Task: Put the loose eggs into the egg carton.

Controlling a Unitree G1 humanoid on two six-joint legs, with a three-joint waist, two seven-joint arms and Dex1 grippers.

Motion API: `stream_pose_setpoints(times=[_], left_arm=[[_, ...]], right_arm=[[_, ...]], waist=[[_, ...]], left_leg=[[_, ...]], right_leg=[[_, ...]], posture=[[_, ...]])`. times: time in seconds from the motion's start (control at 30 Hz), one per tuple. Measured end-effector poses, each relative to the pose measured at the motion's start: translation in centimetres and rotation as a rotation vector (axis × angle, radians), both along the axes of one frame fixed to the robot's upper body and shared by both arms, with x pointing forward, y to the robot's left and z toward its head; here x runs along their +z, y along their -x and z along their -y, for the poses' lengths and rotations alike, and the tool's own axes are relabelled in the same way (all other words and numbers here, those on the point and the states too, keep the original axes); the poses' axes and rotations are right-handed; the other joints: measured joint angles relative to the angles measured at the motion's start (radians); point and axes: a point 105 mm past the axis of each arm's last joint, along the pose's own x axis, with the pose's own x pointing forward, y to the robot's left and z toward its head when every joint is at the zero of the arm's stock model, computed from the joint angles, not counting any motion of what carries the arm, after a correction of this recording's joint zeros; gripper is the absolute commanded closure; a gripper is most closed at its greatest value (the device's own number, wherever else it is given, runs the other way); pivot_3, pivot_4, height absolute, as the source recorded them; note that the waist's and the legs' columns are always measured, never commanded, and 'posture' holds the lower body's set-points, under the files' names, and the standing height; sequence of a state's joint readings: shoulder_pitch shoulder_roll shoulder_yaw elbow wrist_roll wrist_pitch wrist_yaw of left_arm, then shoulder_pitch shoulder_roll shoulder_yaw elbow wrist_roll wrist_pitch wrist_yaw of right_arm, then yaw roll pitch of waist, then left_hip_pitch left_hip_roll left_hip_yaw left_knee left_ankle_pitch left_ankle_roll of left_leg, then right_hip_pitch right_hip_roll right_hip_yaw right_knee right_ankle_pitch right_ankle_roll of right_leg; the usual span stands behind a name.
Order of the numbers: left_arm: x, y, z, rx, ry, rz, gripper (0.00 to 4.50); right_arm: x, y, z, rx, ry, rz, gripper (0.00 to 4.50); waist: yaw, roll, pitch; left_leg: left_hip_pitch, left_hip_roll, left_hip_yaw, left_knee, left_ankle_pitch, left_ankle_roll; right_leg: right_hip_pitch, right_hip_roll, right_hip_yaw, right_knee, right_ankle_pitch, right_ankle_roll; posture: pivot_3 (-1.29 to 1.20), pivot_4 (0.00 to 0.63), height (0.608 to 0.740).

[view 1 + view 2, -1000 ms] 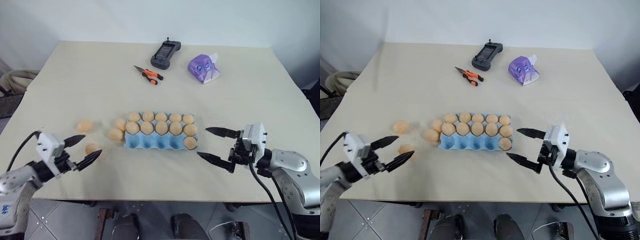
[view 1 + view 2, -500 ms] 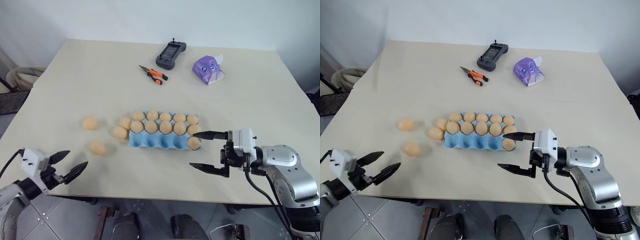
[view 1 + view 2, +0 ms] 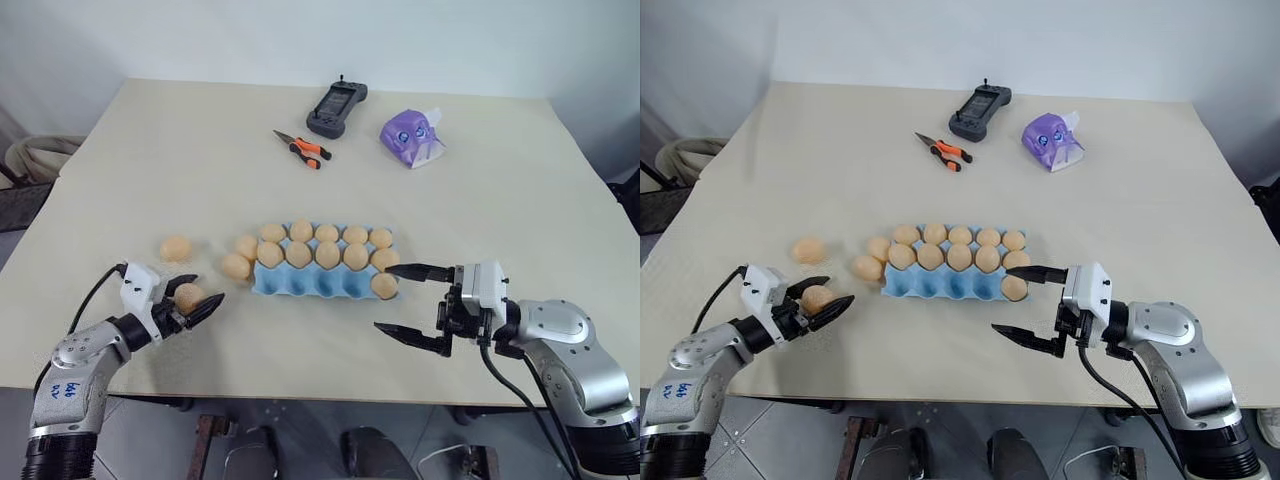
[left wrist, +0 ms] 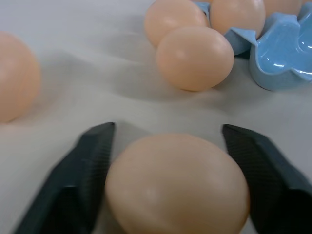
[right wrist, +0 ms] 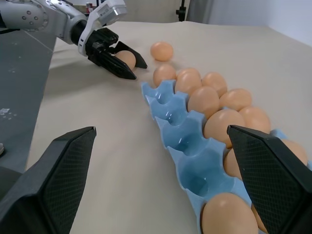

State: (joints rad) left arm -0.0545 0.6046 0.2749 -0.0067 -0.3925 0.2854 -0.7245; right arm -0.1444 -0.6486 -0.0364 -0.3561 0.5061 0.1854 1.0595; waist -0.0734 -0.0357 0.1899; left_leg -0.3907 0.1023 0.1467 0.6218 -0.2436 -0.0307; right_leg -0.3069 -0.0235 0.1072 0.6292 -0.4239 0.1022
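Egg [image 4: 176,187] between left tool's [image 3: 192,297] half-open fingers [image 4: 80,177]

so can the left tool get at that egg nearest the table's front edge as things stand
Probably yes. The left tool already has its two fingers either side of that egg on the table, with nothing between them. The other loose eggs and the egg carton sit clear of it.

Head stereo pair looks down over the table [image 3: 480,190]; wrist cameras sit low, sharing the egg carton [image 5: 180,141].
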Motion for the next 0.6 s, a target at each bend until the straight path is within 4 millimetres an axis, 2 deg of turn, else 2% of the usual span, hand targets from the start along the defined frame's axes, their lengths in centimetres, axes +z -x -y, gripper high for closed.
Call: stream_pose_setpoints(times=[0.03, 0.2, 0.3, 0.47, 0.53, 0.6], left_arm=[[0.0, 0.0, 0.0, -0.001, -0.002, 0.001, 2.02], [0.0, 0.2, -0.1, -0.013, -0.011, 0.003, 2.05], [1.0, -0.1, 0.8, -0.066, 0.016, 0.021, 2.05], [6.7, -2.6, 6.7, -0.310, 0.027, 0.158, 2.05], [7.6, -3.0, 9.6, -0.420, 0.024, 0.169, 2.05], [7.5, -3.0, 11.9, -0.504, 0.029, 0.154, 2.05]], right_arm=[[0.0, 0.0, 0.0, -0.003, -0.001, 0.001, 0.00], [0.1, -0.1, 0.0, -0.014, -0.005, 0.002, 0.00], [0.1, -0.2, 0.1, -0.023, -0.008, 0.004, 0.00], [0.0, -0.3, 0.4, -0.047, -0.012, 0.004, 0.00], [-0.2, -0.3, 0.7, -0.067, -0.012, -0.004, 0.00], [-0.4, -0.3, 1.0, -0.084, -0.013, -0.010, 0.00]], waist=[[0.000, 0.000, 0.000], [-0.002, 0.000, 0.000], [0.000, 0.000, 0.000], [0.031, 0.000, 0.000], [0.032, 0.000, 0.000], [0.033, 0.000, 0.000]], left_leg=[[0.000, 0.000, 0.000, 0.000, 0.000, 0.000], [0.000, 0.000, 0.000, 0.000, 0.000, 0.000], [0.000, 0.000, 0.000, 0.001, 0.000, 0.000], [-0.001, -0.002, -0.001, 0.006, 0.000, 0.001], [-0.001, -0.003, 0.000, 0.006, 0.000, 0.002], [-0.001, -0.003, 0.001, 0.007, 0.000, 0.002]], right_leg=[[0.000, 0.000, 0.000, 0.000, 0.000, 0.000], [0.000, 0.000, 0.000, 0.000, 0.000, 0.000], [0.000, 0.000, -0.001, 0.001, 0.000, 0.000], [0.002, 0.001, -0.003, 0.002, 0.001, 0.001], [0.002, 0.004, -0.001, 0.002, 0.001, 0.003], [0.001, 0.006, 0.001, 0.001, 0.002, 0.004]], posture=[[0.00, 0.150, 0.740], [0.00, 0.150, 0.740], [0.00, 0.150, 0.740], [0.00, 0.150, 0.740], [0.00, 0.150, 0.740], [0.00, 0.150, 0.740]])
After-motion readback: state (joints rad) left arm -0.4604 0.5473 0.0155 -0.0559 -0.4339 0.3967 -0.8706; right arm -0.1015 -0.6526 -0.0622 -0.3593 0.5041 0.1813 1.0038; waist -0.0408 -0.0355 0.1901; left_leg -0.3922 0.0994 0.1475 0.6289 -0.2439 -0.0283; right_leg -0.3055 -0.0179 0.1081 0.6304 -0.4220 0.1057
